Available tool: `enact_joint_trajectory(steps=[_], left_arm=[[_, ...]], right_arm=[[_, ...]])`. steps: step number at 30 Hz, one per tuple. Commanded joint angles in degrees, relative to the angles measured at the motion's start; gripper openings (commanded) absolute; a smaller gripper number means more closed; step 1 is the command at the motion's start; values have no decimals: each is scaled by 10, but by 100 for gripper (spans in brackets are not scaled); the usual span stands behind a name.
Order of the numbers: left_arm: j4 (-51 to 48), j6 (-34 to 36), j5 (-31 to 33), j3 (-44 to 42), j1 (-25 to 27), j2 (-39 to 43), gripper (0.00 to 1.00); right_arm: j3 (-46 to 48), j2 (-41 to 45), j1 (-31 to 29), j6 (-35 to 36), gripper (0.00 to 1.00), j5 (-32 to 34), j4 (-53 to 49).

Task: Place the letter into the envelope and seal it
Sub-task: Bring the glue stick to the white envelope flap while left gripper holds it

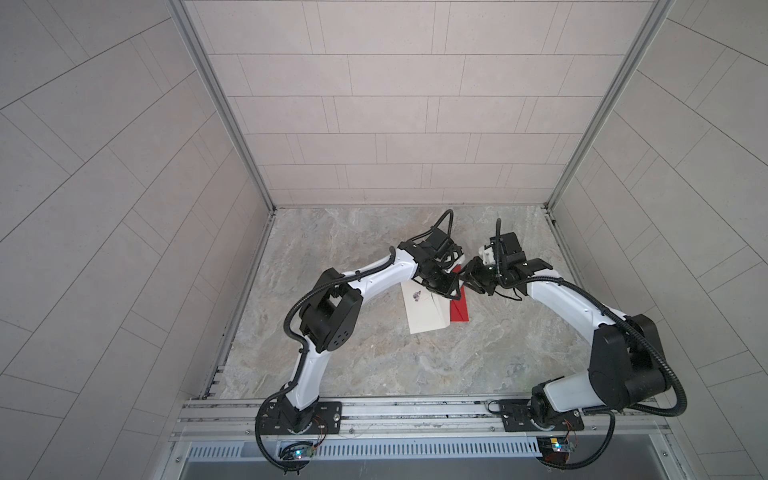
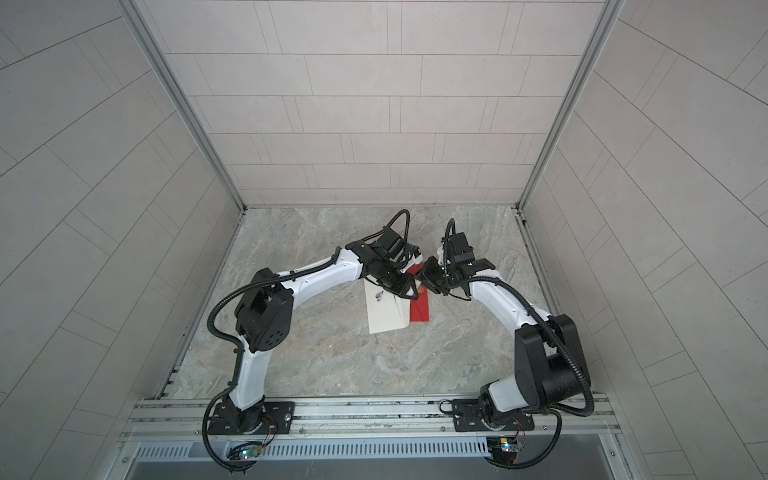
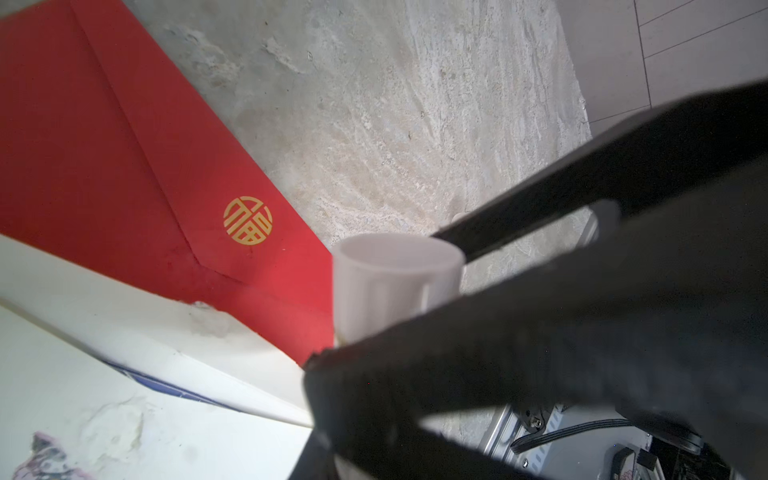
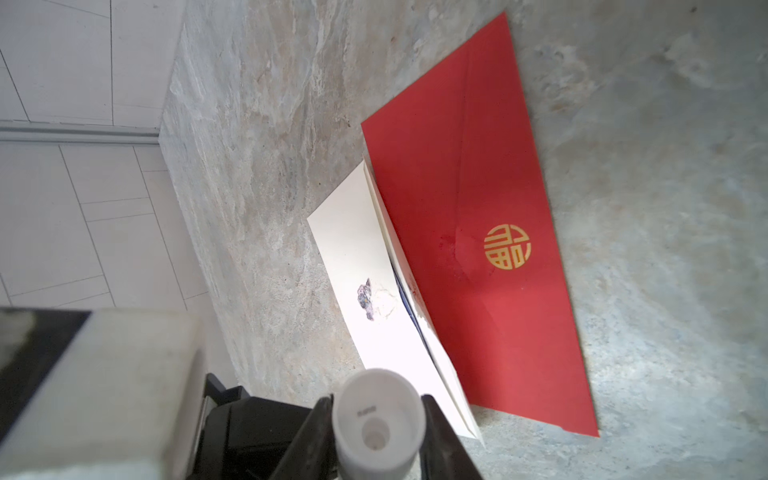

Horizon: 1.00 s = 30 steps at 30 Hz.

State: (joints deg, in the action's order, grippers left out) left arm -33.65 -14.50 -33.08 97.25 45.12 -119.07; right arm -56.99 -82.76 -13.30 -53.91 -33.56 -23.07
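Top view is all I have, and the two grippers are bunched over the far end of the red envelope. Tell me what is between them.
Observer: A white tube. In the right wrist view the right gripper has a jaw against each side of it.
Operator: Now report the left gripper.
Observer: In the left wrist view the left gripper is closed around the ribbed end of what looks like the same tube.
Operator: Describe the envelope's flap.
Observer: The red envelope lies flap side up, with the pointed flap folded down flat and a gold emblem near its tip.
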Motion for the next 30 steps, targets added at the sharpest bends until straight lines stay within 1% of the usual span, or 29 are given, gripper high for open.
enact_joint_trajectory(steps=[1, 3, 6, 9, 11, 15, 17, 19, 22, 24, 29, 30], left_arm=[[12, 34, 12, -27, -3, 44, 0], [20, 48, 7, -50, -3, 63, 0], [35, 69, 1, -86, -2, 92, 0], [40, 90, -4, -108, -2, 115, 0], [37, 102, -10, -116, -1, 125, 0], [26, 118, -18, -123, 0, 133, 0], [22, 122, -18, -125, 0, 134, 0], [22, 123, -12, -127, 0, 134, 0], [21, 124, -4, -128, 0, 133, 0], [21, 125, -2, -127, 0, 131, 0], [13, 136, 2, -124, 0, 130, 0], [10, 139, 3, -123, 0, 129, 0]], right_arm=[[-23, 12, 12, 57, 60, -29, -38], [-23, 3, 28, 78, 64, -77, -35], [-15, -10, 47, 94, 65, -151, -18], [-14, -25, 49, 116, 62, -213, -16], [-9, -28, 48, 118, 60, -237, -9], [0, -26, 46, 110, 56, -253, 14], [-2, -30, 44, 110, 53, -256, 13], [-4, -37, 41, 108, 47, -262, 11], [-3, -46, 35, 110, 42, -268, 4], [-2, -48, 30, 115, 40, -268, -4], [-1, -41, 24, 130, 39, -267, -27], [-1, -39, 23, 131, 37, -267, -28]])
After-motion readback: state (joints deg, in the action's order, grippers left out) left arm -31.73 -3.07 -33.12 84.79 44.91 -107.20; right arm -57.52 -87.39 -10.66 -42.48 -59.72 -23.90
